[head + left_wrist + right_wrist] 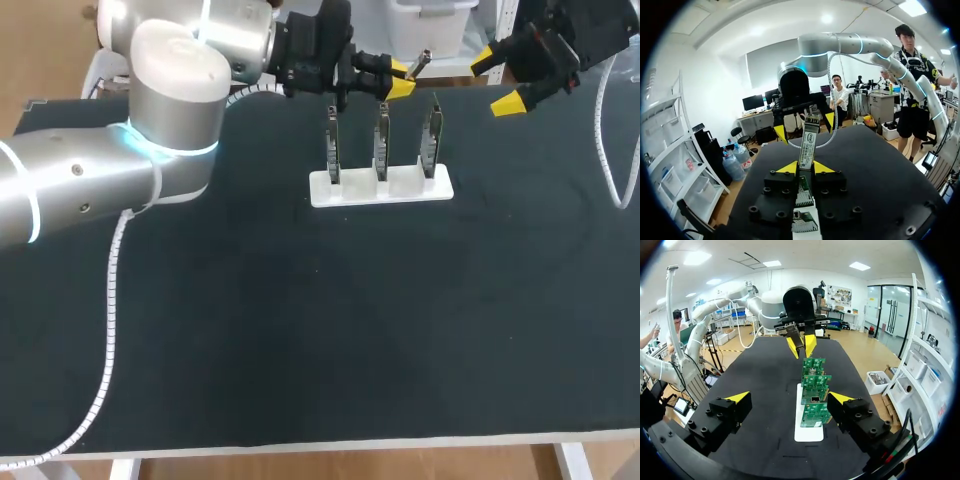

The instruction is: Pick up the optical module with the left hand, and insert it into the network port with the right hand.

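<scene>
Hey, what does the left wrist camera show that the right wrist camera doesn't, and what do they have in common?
Left wrist view only: the slim silver optical module, up close, clamped between the left tool's yellow tips. Right wrist view only: the full row of three upright green circuit boards on their white base, ahead of the wide-open right tool; the left wrist view catches only bits of them under its tool. Both: the black table, and the other arm's tool facing the camera.

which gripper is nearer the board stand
Left. The left gripper, holding the module, hangs just above the stand; the right gripper is open, farther off past its end.
</scene>
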Tool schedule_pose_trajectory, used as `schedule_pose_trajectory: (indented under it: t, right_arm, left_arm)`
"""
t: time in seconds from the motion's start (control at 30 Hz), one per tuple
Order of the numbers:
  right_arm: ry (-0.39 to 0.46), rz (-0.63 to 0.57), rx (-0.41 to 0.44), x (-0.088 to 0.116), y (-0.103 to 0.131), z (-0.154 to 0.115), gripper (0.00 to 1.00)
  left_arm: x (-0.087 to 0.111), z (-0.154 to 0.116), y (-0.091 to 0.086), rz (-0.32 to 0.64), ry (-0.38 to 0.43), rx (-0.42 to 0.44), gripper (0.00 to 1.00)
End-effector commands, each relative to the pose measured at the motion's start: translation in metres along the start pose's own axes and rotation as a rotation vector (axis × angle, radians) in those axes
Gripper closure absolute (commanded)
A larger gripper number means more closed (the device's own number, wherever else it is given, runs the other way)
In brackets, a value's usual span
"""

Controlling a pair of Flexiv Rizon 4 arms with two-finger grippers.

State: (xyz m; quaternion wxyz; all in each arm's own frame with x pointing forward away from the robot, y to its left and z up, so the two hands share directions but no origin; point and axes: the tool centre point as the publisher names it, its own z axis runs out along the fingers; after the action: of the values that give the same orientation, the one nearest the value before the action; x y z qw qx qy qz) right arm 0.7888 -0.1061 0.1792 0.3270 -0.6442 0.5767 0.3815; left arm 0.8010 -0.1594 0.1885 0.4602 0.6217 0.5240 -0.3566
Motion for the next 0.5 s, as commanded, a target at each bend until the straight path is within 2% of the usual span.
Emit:
schedule_pose_trajectory:
  t: [0.03,0.13,0.23,0.33,0.5]
  right_arm:
    - [0.002,0.000,0.004,0.000,0.002,0.000,0.00]
    - [0.002,0.000,0.004,0.000,0.002,0.000,0.00]
    - [0.002,0.000,0.004,0.000,0.002,0.000,0.00]
    - [0.002,0.000,0.004,0.000,0.002,0.000,0.00]
    - [0.002,0.000,0.004,0.000,0.002,0.000,0.00]
  left_arm:
    - [0.001,0.000,0.001,0.002,-0.003,0.000,1.00]
    - [-0.002,0.005,-0.007,-0.022,0.004,0.011,1.00]
    - [-0.008,0.011,-0.016,-0.094,0.028,0.025,1.00]
    - [-0.021,0.007,-0.029,-0.083,0.017,-0.021,1.00]
    - [-0.038,-0.009,-0.050,-0.101,0.057,-0.088,1.00]
